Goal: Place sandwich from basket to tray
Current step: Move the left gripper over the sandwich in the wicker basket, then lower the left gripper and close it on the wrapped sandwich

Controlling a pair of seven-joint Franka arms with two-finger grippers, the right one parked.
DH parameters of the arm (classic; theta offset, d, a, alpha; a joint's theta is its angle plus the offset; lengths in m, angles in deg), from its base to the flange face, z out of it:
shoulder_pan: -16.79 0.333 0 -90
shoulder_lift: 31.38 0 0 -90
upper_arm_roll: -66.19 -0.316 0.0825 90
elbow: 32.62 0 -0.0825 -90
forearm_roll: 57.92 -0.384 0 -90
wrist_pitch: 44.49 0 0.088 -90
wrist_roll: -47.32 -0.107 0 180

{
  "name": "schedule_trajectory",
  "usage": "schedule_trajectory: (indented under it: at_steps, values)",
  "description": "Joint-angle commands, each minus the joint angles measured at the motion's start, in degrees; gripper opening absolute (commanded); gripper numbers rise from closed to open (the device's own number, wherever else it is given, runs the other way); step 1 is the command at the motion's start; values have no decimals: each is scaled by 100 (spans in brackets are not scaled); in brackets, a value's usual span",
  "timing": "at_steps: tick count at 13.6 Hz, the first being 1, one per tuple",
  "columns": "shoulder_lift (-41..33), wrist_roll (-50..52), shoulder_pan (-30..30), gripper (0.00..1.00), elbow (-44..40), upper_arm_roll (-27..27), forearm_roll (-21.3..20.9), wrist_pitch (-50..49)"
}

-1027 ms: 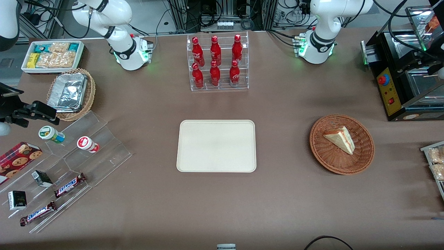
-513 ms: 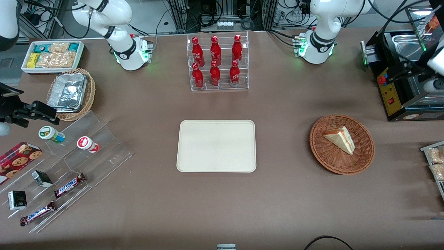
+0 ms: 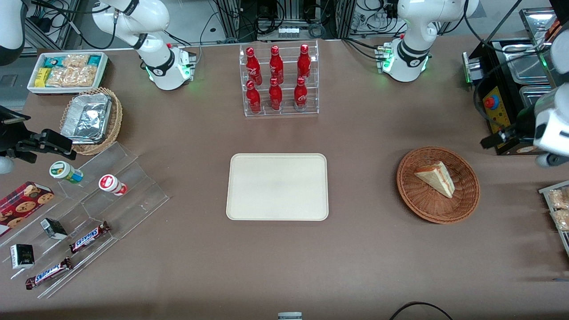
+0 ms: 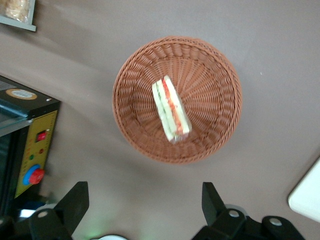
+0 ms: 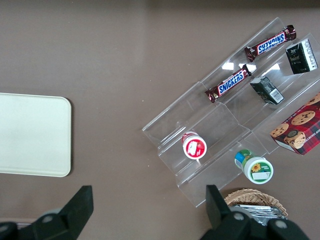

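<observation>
pincer [image 4: 142,205] agape above sandwich [image 4: 170,108]

A: What sort of place is shown?
B: A robotics lab staged as a snack counter. Two white arm bases [image 3: 166,66] bolt onto a brown table [image 3: 355,249]; cables and aluminium framing [image 3: 289,18] stand above.
A: And the staging?
B: Cola bottles in an acrylic rack [image 3: 280,80], chocolate bars on clear steps [image 3: 89,235].

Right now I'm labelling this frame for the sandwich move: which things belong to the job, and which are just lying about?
Job:
sandwich, lying in the basket
tray, bare
gripper, open, above the table beside the basket

Lying about:
cola bottles
Snickers bars
cookie box
foil container
</observation>
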Motion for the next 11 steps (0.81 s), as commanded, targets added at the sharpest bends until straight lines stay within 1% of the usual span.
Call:
schedule_trajectory:
  at_steps: [1, 4, 5, 8, 11]
  values:
    - [34, 753, 50, 100, 565, -20, 61, 688]
    - [288, 1685, 6, 100, 1048, -11, 79, 1400]
    - [359, 2063, -3, 100, 1224, -11, 166, 1646]
    - [403, 2671, 15, 100, 1690, -11, 412, 2358]
    - [596, 3128, -46, 100, 1893, -11, 413, 2772]
